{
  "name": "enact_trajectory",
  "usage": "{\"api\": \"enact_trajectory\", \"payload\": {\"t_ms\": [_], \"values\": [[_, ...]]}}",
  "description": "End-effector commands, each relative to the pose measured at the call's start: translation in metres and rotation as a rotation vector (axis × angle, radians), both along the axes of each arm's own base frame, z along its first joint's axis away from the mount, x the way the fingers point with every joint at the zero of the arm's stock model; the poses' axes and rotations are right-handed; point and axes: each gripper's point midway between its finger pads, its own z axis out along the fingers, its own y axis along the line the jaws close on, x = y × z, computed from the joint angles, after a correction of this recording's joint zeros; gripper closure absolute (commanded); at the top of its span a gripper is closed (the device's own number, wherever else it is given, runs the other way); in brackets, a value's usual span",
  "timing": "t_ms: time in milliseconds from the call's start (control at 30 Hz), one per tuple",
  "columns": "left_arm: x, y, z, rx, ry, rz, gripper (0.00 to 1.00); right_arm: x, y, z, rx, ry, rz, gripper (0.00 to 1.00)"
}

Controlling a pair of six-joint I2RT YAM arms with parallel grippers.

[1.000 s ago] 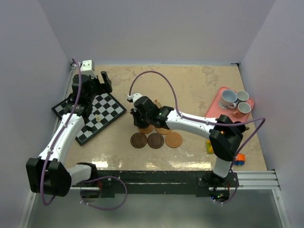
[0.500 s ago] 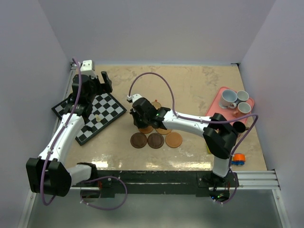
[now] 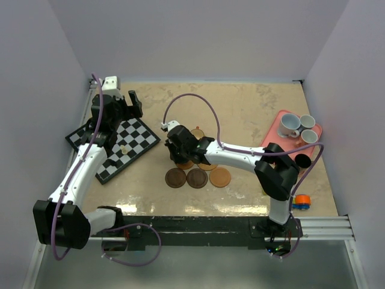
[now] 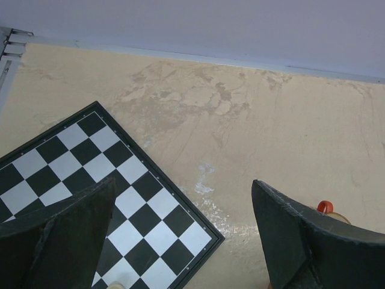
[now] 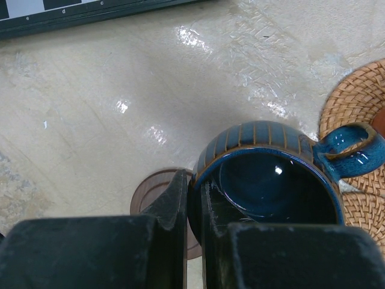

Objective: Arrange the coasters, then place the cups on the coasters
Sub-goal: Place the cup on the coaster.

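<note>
Centrally on the bench (image 3: pixel 252 114), a dark blue cup (image 5: pixel 271 174) is pinched at its rim by the right fingers (image 5: pixel 177 198), closed almost together on its wall. It hangs behind a dark brown coaster (image 5: pixel 150 186), beside a woven tan coaster (image 5: pixel 355 102). At far left, the left fingers (image 4: pixel 78 223) gape wide, holding nothing, above the chessboard (image 4: pixel 120 180).

Diffuse overhead light fills my workspace evenly, and shadows under my arms are short and soft. Glare streaks the table (image 3: pixel 180 206) near its front edge in the top view and shows as white patches in my right wrist view. The dark blue cup (image 5: pixel 264 141) carries small glossy highlights. My left fingers (image 4: pixel 66 232) and right fingers (image 5: pixel 90 253) appear dark and soft-focused.
</note>
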Motion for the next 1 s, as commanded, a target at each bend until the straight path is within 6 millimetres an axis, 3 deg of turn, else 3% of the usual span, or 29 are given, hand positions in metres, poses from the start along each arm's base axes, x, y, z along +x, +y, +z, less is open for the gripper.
{"api": "enact_trajectory", "payload": {"t_ms": [0, 967], "values": [[0.006, -0.003, 0.023, -0.029, -0.067, -0.006, 0.01, 0.015, 0.009, 0.013, 0.044, -0.065, -0.035, 1.0], [0.007, -0.004, 0.021, -0.031, -0.062, -0.012, 0.01, 0.017, -0.001, -0.01, -0.001, -0.045, -0.055, 1.0]]}}
